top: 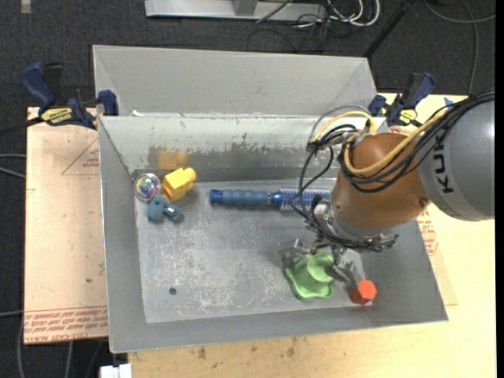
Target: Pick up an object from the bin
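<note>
While the tool (319, 262) hung low in the grey bin (220, 278), its fingers stood apart, astride the upper part of a soft green lump (309, 283) directly beneath it. Just beside the tool lay a small red block (362, 291); beyond it lay a blue-handled brush (244, 198).

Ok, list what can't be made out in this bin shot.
1. Blue-handled brush: in the camera view its right end is hidden behind the orange wrist cover.
2. Green lump: its top lies under the hand; whether it is held is unclear.
3. Shiny ball by the yellow block: too small to identify.
</note>
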{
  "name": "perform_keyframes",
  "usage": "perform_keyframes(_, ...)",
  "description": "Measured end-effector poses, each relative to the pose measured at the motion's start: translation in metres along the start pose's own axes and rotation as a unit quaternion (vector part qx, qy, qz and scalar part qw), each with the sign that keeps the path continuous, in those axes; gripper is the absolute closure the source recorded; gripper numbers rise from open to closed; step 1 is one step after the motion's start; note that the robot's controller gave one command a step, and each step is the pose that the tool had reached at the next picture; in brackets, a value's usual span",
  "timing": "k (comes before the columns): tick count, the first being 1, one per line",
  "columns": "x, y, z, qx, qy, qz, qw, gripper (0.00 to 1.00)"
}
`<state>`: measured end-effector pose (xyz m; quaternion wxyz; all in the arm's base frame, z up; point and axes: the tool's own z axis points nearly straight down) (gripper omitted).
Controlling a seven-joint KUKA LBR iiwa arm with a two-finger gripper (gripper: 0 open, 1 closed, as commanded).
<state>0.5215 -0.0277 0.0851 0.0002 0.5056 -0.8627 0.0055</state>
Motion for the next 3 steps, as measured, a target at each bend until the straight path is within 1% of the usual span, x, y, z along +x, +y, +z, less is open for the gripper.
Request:
perform_keyframes(1,-0.012,-0.032,0.0,0.004,-0.0003,-0.267,0.9638,0.0)
perform_keyframes(2,-0.009,-0.034,-0.001,0.006,0.0013,-0.265,0.9643,1.0)
perform_keyframes(3,-0.017,-0.03,-0.182,0.001,-0.0063,-0.288,0.9575,1.0)
